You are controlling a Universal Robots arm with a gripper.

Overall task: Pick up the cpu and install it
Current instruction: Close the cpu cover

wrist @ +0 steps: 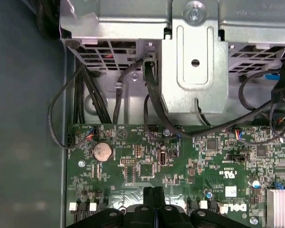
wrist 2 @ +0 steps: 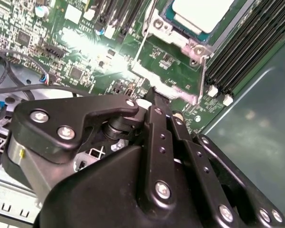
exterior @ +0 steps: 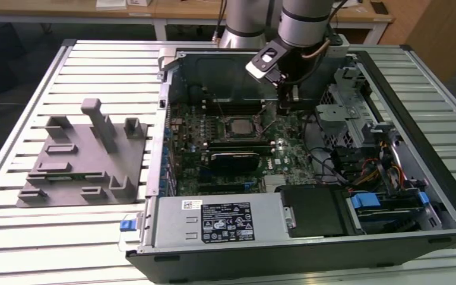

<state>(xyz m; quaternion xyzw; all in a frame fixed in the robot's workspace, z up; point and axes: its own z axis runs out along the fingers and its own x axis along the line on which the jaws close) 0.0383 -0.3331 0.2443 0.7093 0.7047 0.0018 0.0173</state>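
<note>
one cpu [wrist 2: 202, 12] lies near the gripper [wrist 2: 154, 95], untouched.

Gripper [exterior: 289, 105] hangs inside the open computer case [exterior: 307, 258], just to the exterior view's right of the cpu [exterior: 237, 125] on the motherboard [exterior: 290, 155]. Grey plate [exterior: 81, 169] with posts sits on the table [exterior: 46, 249], way over on the exterior view's left.

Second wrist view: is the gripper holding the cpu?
No, the cpu sits in the socket, apart from the gripper.
</note>
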